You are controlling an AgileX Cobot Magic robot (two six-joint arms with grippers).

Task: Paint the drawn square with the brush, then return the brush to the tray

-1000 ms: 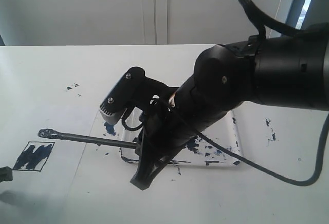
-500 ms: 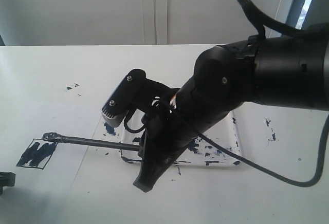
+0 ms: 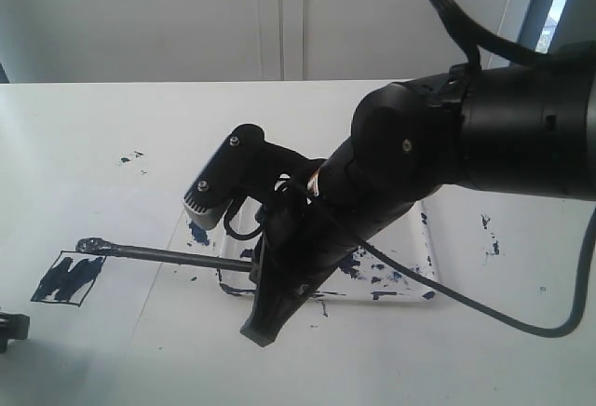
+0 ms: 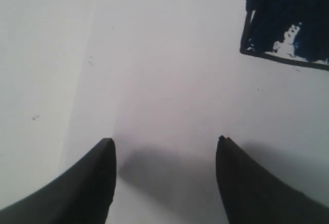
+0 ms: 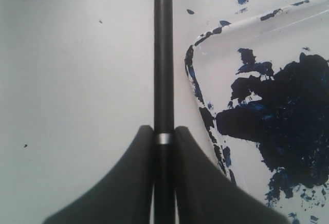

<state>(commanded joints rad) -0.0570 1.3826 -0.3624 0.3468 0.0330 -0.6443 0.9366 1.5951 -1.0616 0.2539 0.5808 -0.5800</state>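
The drawn square (image 3: 67, 278) lies on white paper at the left, smeared dark blue inside; the left wrist view shows one corner of the drawn square (image 4: 288, 23). The brush (image 3: 168, 255) reaches left from my right gripper (image 3: 254, 263), and its wet tip hangs just off the square's upper right corner. I cannot tell whether the tip touches the paper. Seen from the wrist, the right gripper (image 5: 163, 129) is shut on the brush (image 5: 163, 54) at its silver band. The paint-blotched tray (image 3: 425, 295) sits behind the right arm, which hides most of it. My left gripper (image 4: 164, 141) is open over bare paper near the square.
In the right wrist view the tray's rim (image 5: 247, 24) runs beside the brush shaft, with a dark paint pool (image 5: 280, 116) inside. Stray paint specks (image 3: 128, 158) dot the table. A black cable (image 3: 521, 324) loops over the table at the right.
The brush tip dropped slightly toward the square's upper right corner, then rose a little. The right gripper barely moved. The left gripper slid slightly lower at the view's left edge.
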